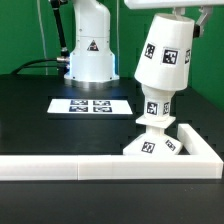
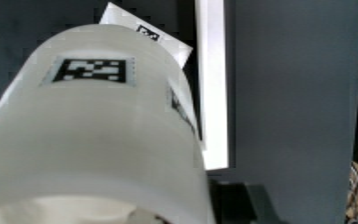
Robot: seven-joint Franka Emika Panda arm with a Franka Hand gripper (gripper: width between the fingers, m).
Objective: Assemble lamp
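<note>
White shade [image 1: 166, 52] tilted above the bulb [image 1: 160, 103], bulb on square base [image 1: 152, 146], gripper [image 1: 182, 8] probably holding the shade, black table [image 1: 40, 125]

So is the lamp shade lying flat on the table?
No, the shade is up in the air, tilted, above the bulb on the base.

The exterior view looks level and near across the black table [image 1: 40, 130]. The wrist view looks down very close. Both share the lamp shade [image 1: 165, 50] [image 2: 96, 130].
</note>
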